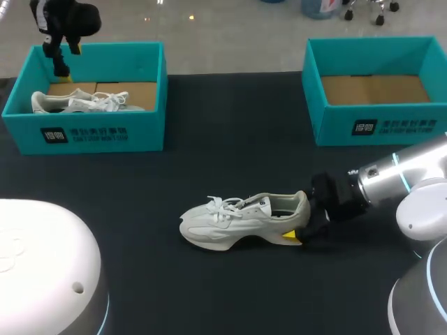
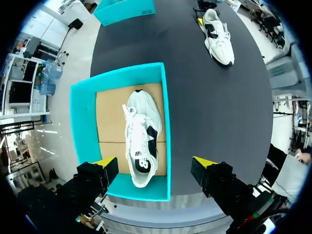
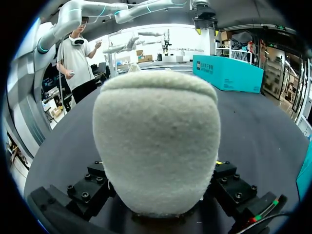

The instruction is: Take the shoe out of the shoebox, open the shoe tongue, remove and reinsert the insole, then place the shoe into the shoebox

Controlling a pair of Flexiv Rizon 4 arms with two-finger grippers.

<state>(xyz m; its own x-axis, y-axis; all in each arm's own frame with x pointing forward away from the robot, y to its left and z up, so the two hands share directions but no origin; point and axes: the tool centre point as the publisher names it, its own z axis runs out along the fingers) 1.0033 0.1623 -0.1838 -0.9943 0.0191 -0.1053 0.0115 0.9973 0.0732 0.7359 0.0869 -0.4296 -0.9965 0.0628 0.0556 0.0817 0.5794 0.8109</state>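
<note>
A white shoe (image 1: 237,220) lies on its sole in the middle of the black table, toe pointing left. My right gripper (image 1: 302,218) is shut on its heel from both sides. In the right wrist view the fuzzy heel (image 3: 155,146) fills the space between the fingers (image 3: 92,187). A second white shoe (image 1: 80,102) lies inside the left teal shoebox (image 1: 105,136). My left gripper (image 1: 68,64) hangs open over that box's back left corner. From the left wrist view the boxed shoe (image 2: 141,141) sits below and between the yellow tips of the left gripper (image 2: 155,163), untouched.
A second teal shoebox (image 1: 377,125) stands at the back right with only its cardboard floor showing. In the left wrist view it is the far box (image 2: 124,10), and the table shoe (image 2: 219,36) lies beyond the near box.
</note>
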